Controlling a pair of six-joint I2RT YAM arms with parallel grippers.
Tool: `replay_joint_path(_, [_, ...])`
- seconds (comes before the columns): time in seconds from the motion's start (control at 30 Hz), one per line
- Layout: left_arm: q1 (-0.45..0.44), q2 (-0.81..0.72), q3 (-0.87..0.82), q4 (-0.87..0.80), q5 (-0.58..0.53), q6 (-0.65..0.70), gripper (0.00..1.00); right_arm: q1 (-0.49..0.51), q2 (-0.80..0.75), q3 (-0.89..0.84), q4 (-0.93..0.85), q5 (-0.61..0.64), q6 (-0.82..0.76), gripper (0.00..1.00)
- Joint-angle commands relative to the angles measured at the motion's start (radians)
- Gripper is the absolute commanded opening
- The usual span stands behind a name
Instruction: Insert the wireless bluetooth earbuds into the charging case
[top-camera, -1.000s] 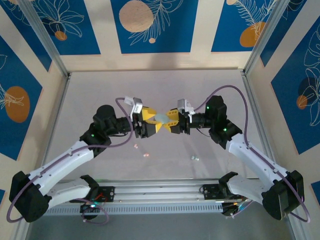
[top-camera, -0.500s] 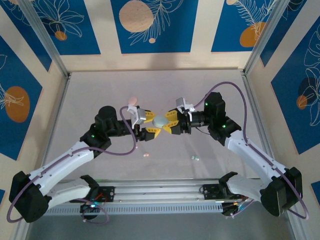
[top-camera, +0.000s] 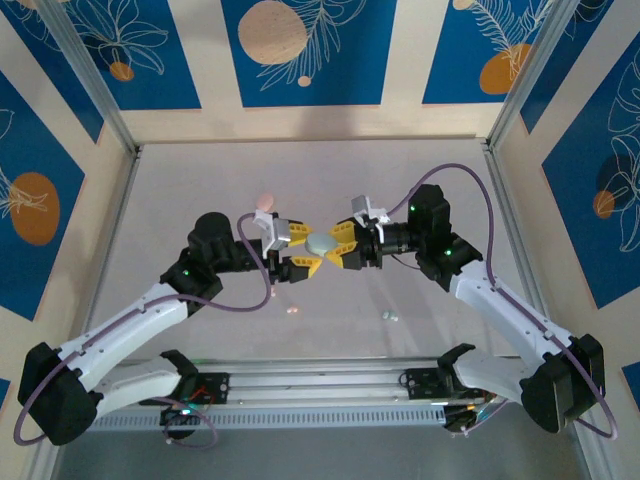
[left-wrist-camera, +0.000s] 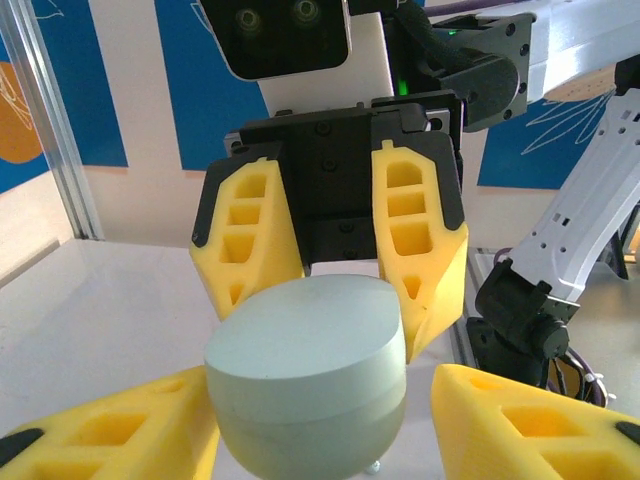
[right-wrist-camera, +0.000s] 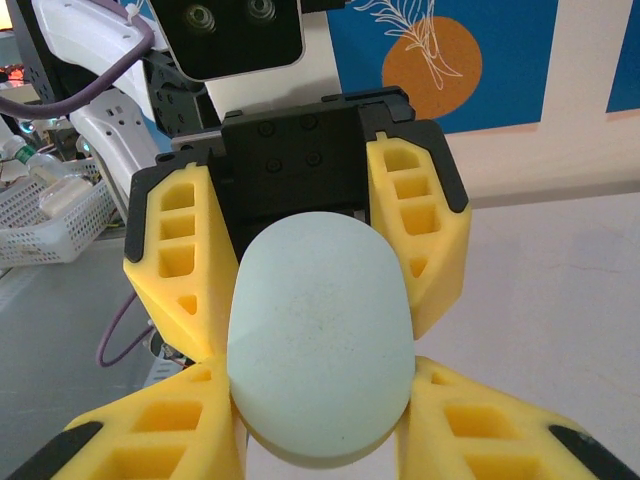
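Note:
A pale blue-green charging case (top-camera: 320, 241) hangs above mid-table between the two grippers, its lid closed. My right gripper (top-camera: 336, 246) is shut on it; in the right wrist view both fingers press the sides of the case (right-wrist-camera: 320, 330) around the gripper (right-wrist-camera: 322, 372). From the opposite side my left gripper (top-camera: 303, 250) straddles the case (left-wrist-camera: 305, 375). One finger of the left gripper (left-wrist-camera: 325, 378) touches the case, and a thin gap shows at the other. A pink earbud (top-camera: 292, 311) and a pale blue earbud (top-camera: 390, 316) lie on the table nearer the arm bases.
A small pink case (top-camera: 265, 202) lies on the table just behind the left gripper. Purple cables loop off both wrists. Metal frame posts and patterned walls close in the table on three sides.
The left wrist has rolled and its jaws have narrowed around the case. The pink case behind it has come into sight. The right gripper has kept its grip and barely moved.

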Motion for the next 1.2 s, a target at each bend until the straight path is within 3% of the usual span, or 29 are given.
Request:
replay_joint_path(0.0, [-0.003, 0.004, 0.016, 0.014, 0.028, -0.023, 0.56, 0.002, -0.014, 0.010, 0.016, 0.012, -0.009, 0.36])
replay_joint_path(0.67, [-0.003, 0.007, 0.005, 0.087, 0.027, -0.072, 0.60, 0.003, -0.027, -0.011, 0.012, 0.035, -0.052, 0.36])
replay_joint_path(0.87, [-0.003, 0.012, 0.014, 0.059, 0.042, -0.062, 0.52, 0.003, -0.025, -0.012, 0.023, 0.032, -0.043, 0.36])
replay_joint_path(1.17, [-0.003, 0.015, 0.011, 0.083, 0.046, -0.078, 0.51, 0.003, -0.022, -0.011, 0.016, 0.031, -0.061, 0.36])
